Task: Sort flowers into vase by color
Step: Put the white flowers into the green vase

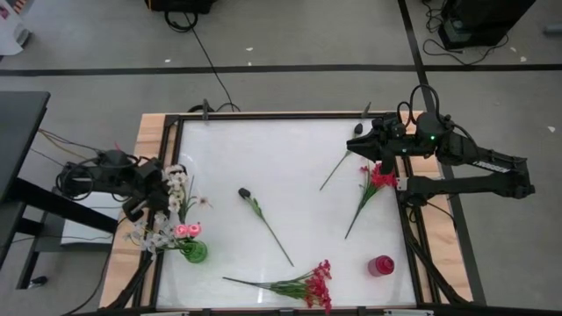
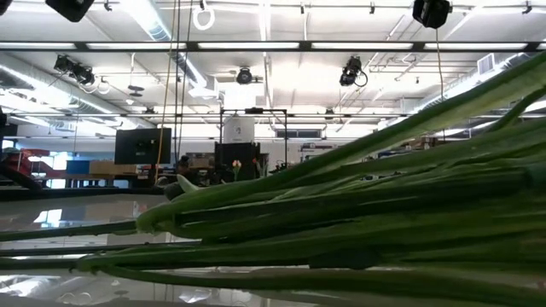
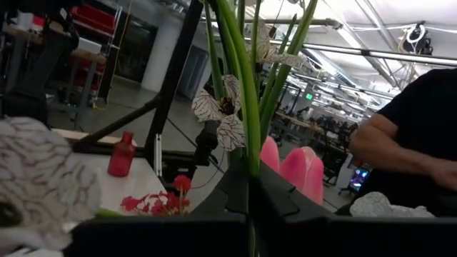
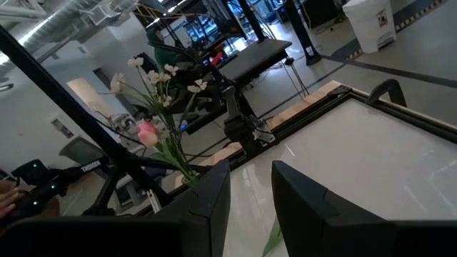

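Two vases: green vase (image 1: 194, 253) with pink and white flowers (image 1: 180, 230), left tool (image 1: 156, 197) pinching stems; red vase (image 1: 381, 265) empty.

A large industrial lab hall; exposed ceiling ducts (image 2: 153, 21), strip lights (image 2: 256, 45), distant workbenches, cabled concrete floor (image 1: 290, 44).

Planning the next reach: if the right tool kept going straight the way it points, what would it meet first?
Probably nothing near: ahead of the right tool the table looks bare. Farther along stands the green vase's bouquet beside the left tool, though depth is unclear.
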Action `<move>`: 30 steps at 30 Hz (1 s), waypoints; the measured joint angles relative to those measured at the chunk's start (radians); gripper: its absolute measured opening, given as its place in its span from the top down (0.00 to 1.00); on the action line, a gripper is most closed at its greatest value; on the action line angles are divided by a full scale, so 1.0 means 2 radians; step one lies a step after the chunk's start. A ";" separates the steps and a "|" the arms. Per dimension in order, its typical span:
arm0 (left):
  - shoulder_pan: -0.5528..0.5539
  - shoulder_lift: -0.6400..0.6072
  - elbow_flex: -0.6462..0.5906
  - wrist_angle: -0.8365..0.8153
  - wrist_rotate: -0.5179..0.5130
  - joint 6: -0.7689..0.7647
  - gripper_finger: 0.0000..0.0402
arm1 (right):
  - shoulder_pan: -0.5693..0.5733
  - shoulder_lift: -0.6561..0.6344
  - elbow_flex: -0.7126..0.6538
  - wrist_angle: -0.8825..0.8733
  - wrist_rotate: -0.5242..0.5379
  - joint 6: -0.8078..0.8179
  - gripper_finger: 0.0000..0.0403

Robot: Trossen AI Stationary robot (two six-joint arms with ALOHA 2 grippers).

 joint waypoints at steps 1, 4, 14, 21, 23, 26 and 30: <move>0.000 0.000 -0.001 0.000 0.000 0.000 0.99 | 0.000 0.000 0.000 0.000 0.000 0.000 0.72; 0.000 0.000 -0.003 -0.005 0.007 0.004 0.99 | 0.000 0.000 0.000 0.000 0.000 0.000 0.72; 0.000 0.000 -0.003 -0.023 0.033 0.013 0.77 | 0.000 0.000 0.000 0.001 0.000 0.000 0.72; 0.000 0.000 -0.003 0.018 0.080 -0.023 0.56 | 0.000 0.000 0.000 0.001 0.000 0.000 0.72; 0.000 0.000 -0.003 0.030 0.084 -0.038 0.51 | 0.000 0.000 0.000 0.001 0.000 0.000 0.72; 0.000 0.000 -0.003 0.031 0.084 -0.059 0.45 | 0.000 0.000 0.000 0.001 0.000 0.000 0.72; 0.000 0.000 -0.003 0.033 0.103 -0.093 0.37 | 0.000 0.000 0.000 0.001 0.000 0.000 0.72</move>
